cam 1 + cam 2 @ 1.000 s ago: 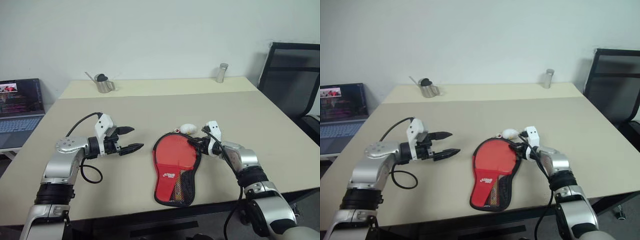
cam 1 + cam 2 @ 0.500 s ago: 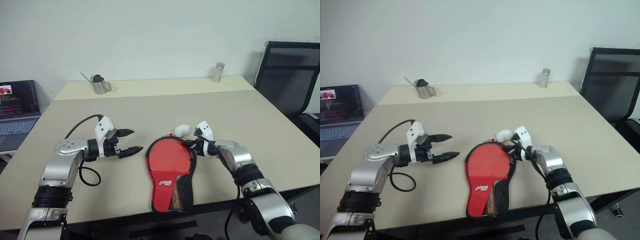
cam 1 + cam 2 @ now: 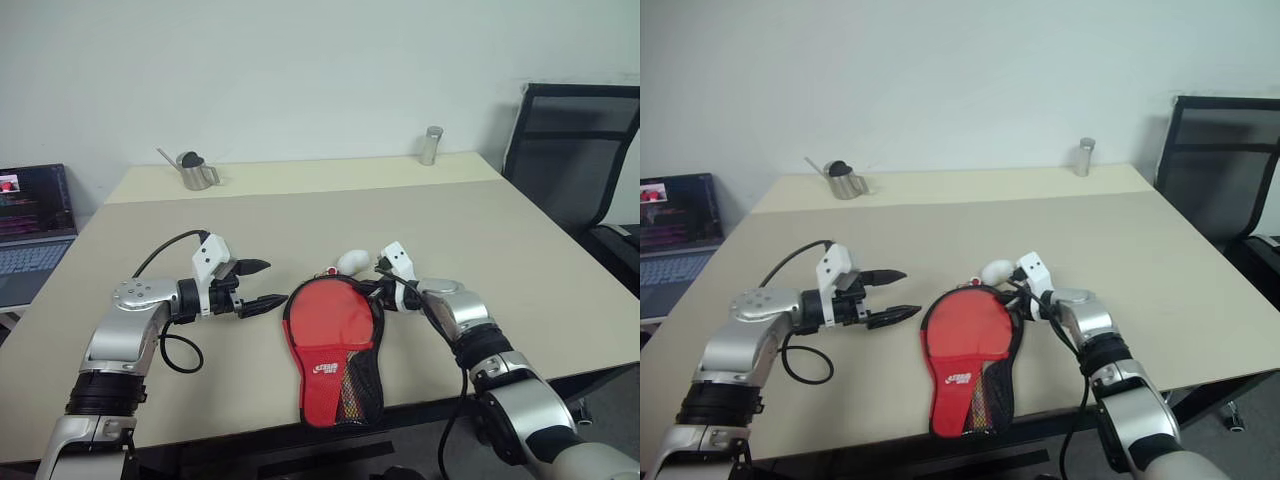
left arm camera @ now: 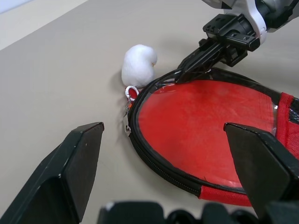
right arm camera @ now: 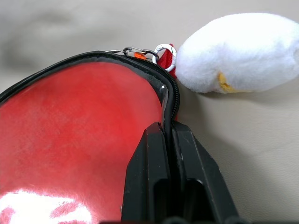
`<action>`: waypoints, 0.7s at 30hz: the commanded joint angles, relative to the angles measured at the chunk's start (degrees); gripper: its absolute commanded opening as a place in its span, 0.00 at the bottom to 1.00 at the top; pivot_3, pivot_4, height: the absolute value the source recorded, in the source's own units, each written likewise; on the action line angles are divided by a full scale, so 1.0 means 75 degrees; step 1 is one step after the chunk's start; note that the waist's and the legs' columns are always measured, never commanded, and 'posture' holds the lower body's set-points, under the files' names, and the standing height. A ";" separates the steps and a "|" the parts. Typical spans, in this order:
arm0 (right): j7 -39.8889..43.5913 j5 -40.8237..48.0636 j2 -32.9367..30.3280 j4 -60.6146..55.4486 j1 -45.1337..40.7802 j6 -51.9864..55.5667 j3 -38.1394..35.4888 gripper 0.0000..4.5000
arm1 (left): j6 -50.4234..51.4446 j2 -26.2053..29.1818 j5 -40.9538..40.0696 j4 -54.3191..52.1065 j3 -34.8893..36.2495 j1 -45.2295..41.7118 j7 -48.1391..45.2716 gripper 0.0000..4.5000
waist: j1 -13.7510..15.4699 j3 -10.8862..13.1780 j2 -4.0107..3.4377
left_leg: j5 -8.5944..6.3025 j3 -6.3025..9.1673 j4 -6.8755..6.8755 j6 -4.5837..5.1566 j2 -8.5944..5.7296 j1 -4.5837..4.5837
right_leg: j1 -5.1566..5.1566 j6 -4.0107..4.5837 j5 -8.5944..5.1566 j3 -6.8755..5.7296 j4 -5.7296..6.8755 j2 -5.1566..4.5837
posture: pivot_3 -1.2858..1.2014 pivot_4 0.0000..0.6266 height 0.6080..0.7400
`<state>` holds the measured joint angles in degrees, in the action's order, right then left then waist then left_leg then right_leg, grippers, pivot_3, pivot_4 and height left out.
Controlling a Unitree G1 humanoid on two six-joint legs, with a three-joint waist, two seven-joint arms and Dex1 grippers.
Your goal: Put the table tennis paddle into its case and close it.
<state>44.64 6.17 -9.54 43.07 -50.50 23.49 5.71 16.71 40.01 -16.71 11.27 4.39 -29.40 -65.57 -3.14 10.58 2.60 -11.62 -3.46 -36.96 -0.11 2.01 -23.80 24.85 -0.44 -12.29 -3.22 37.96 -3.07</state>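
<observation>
In the left eye view, the case (image 3: pixel 333 352) lies in the lower middle of the frame on the beige counter (image 3: pixel 520 240), its round red end toward the top and its black mesh pocket toward the bottom edge. The table tennis paddle (image 3: pixel 332 312) appears as the red disc inside the round end, so it seems already seated. The right gripper (image 3: pixel 377 290) reaches in from the right and meets the case's upper right rim. The left gripper (image 3: pixel 262 283) hovers just left of the case, fingers spread and grasping nothing. A white plush charm (image 3: pixel 350 262) lies just above the rim.

The right eye view gives the same layout, with a small metal pitcher (image 3: pixel 845 181) and a metal cylinder (image 3: pixel 1084 156) well apart at the far edge.

In the left wrist view, the zip track runs round the red face, and a red ring with the zip pull (image 4: pixel 128 112) sits at the upper left of the rim beside the charm. The right gripper's black tips press the rim at upper right.

In the right wrist view, the right fingers (image 5: pixel 150 163) are clenched on the black zipped edge of the case, at the bottom centre.

The step in hand looks like closing the zip. To do it well, one gripper should probably pin the fabric flat while the other takes the pull and draws it along the curved track, keeping the charm clear of the teeth.
</observation>
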 commanded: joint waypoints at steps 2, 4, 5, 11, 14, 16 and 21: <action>-0.0094 -0.0117 0.0221 0.0173 -0.0111 0.0067 0.0119 0.00 | -0.0176 0.0014 -0.0069 -0.0143 0.0017 -0.0098 0.0050 1.00 | -0.0001 0.0000 0.0000 | 0.0000 0.0000 0.0000 0.0000 0.0004 0.0001 | 0.0000 0.0001 0.0000 0.0000 0.0001 0.0001 | 0.52 0.24 1.00; -0.0155 -0.0174 0.0295 0.0247 -0.0119 0.0076 0.0144 0.00 | -0.0192 0.0009 -0.0070 -0.0141 0.0017 -0.0097 0.0055 1.00 | -0.0008 0.0000 0.0000 | 0.0000 -0.0002 0.0000 -0.0001 0.0008 0.0002 | 0.0000 0.0001 0.0000 0.0001 0.0000 0.0003 | 0.52 0.24 1.00; -0.0221 -0.0204 0.0323 0.0302 -0.0131 0.0061 0.0145 0.00 | -0.0195 0.0008 -0.0072 -0.0143 0.0018 -0.0094 0.0056 1.00 | -0.0015 -0.0001 0.0001 | 0.0000 -0.0005 0.0000 -0.0001 0.0011 0.0003 | 0.0000 0.0001 0.0001 0.0002 0.0001 0.0004 | 0.52 0.24 1.00; -0.0501 -0.0253 0.0487 0.0599 -0.0293 -0.0169 0.0097 0.00 | -0.0184 0.0020 -0.0086 -0.0199 0.0020 -0.0047 0.0066 1.00 | -0.0031 -0.0001 0.0001 | 0.0000 -0.0027 0.0000 -0.0001 0.0049 0.0022 | 0.0000 0.0023 0.0013 0.0034 0.0000 0.0031 | 0.52 0.24 1.00; -0.0593 -0.0278 0.0569 0.0770 -0.0424 -0.0309 0.0073 0.00 | -0.0190 0.0013 -0.0086 -0.0203 0.0009 -0.0048 0.0064 1.00 | -0.0036 -0.0001 0.0002 | 0.0000 -0.0042 0.0001 -0.0002 0.0086 0.0040 | 0.0000 0.0051 0.0030 0.0058 -0.0003 0.0073 | 0.52 0.24 1.00; -0.0654 -0.0278 0.0599 0.0877 -0.0485 -0.0403 0.0033 0.00 | -0.0203 0.0000 -0.0081 -0.0198 0.0002 -0.0055 0.0073 1.00 | -0.0037 -0.0001 0.0001 | 0.0000 -0.0044 0.0004 -0.0002 0.0098 0.0050 | 0.0000 0.0064 0.0035 0.0072 -0.0002 0.0101 | 0.52 0.24 1.00; -0.0838 -0.0239 0.0658 0.1195 -0.0651 -0.0629 -0.0086 0.00 | -0.0252 -0.0032 -0.0048 -0.0162 -0.0032 -0.0071 0.0083 1.00 | -0.0037 -0.0001 0.0001 | 0.0000 -0.0029 0.0015 -0.0002 0.0107 0.0075 | 0.0000 0.0115 0.0043 0.0099 0.0000 0.0136 | 0.52 0.24 1.00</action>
<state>40.11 5.19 -5.34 50.90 -54.47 19.43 5.44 15.81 39.70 -16.69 11.28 4.24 -29.40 -65.34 -3.42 10.57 2.61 -11.62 -3.67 -36.84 -0.13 2.81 -23.20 24.85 0.48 -11.98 -2.45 37.96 -2.03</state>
